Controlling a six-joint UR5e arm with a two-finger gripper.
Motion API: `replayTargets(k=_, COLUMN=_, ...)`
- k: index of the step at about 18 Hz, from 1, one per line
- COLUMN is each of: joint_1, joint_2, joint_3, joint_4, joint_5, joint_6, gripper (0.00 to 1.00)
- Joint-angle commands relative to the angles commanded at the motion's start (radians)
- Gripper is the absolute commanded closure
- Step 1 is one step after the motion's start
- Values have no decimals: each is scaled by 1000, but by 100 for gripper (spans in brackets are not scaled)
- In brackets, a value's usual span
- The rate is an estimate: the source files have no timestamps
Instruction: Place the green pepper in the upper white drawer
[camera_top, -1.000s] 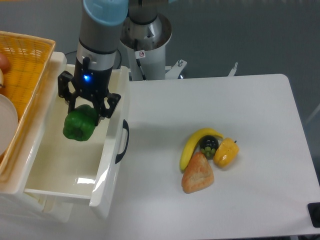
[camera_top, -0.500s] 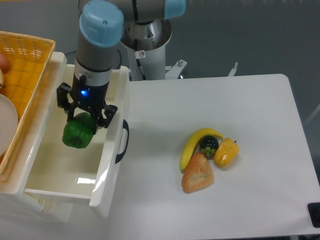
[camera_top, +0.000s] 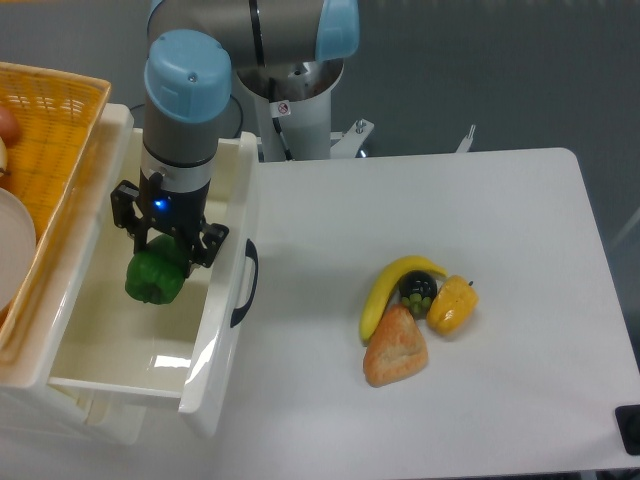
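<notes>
Green pepper (camera_top: 153, 280), clamped from above between the closed fingers of the gripper (camera_top: 160, 247), hangs inside the upper white drawer (camera_top: 222, 330), whose open top lets the arm descend vertically. The drawer's black handle (camera_top: 244, 283) lies just right of the fingers. The small round sticker on the robot base is too small to read.

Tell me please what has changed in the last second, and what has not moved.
The gripper, shut on the green pepper, has gone lower into the upper white drawer and slightly left. It has not let go. The banana, bread and yellow pepper on the table stayed put.
</notes>
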Motion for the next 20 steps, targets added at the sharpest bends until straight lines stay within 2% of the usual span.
replayTargets(k=1, joint_1=0, joint_2=0, joint_3=0, joint_4=0, joint_5=0, joint_6=2, gripper=26)
replayTargets(k=3, joint_1=0, joint_2=0, joint_3=0, joint_4=0, joint_5=0, joint_6=3, gripper=18)
replayTargets(k=6, joint_1=0, joint_2=0, joint_3=2, joint_4=-3, joint_5=0, joint_6=3, gripper=10)
replayTargets(k=20, joint_1=21, joint_2=12, joint_3=28, joint_4=-5, joint_5=-11, joint_6=8, gripper=6)
